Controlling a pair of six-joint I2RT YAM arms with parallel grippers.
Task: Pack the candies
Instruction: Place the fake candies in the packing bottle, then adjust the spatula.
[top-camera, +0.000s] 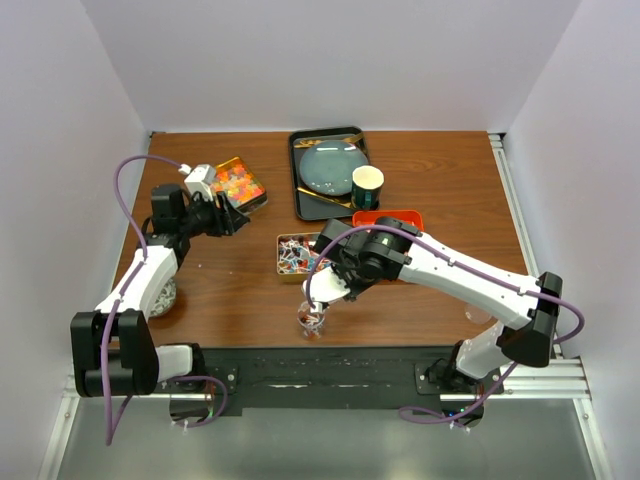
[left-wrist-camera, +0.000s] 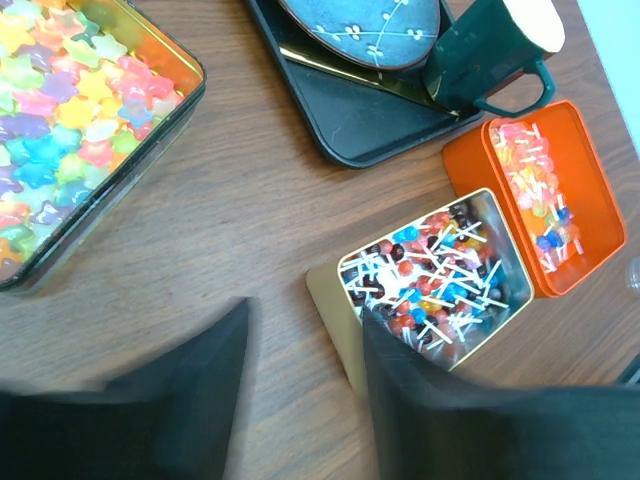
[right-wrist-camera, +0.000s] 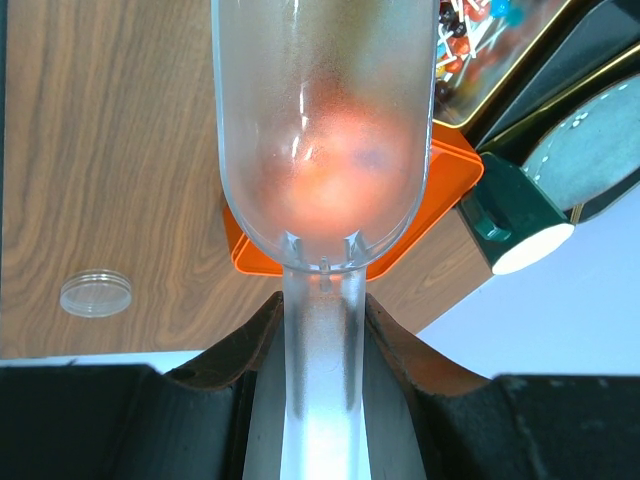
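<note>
Two arms are working well apart in the top view. The left arm (top-camera: 150, 270) is stretching up the left side of the table (top-camera: 450, 180). Its wrist is bending so that the left gripper (top-camera: 230, 215) is pointing right, just beside the tin of star sweets (top-camera: 250, 200). The right arm (top-camera: 470, 275) is lying low across the front, elbow at the right edge. The right gripper (top-camera: 320, 298) is hanging nose down near the orange tin, to the right of the gold tin (top-camera: 283, 262).

Closer views are adding what the overhead one is hiding. From the left wrist, the left fingers (left-wrist-camera: 200, 400) are standing half apart with only bare wood between them. The candies (left-wrist-camera: 430, 285) are lying heaped in the gold tin, with more in the orange tin (left-wrist-camera: 598, 215) just beside it. From the right wrist, the right fingers are clamping narrowly on the stem of a clear scoop (right-wrist-camera: 325, 120). Its frosted bowl is blurring everything behind it, so I cannot tell its contents. A clear round lid (right-wrist-camera: 95, 293) is lying on the wood off to one side.
</note>
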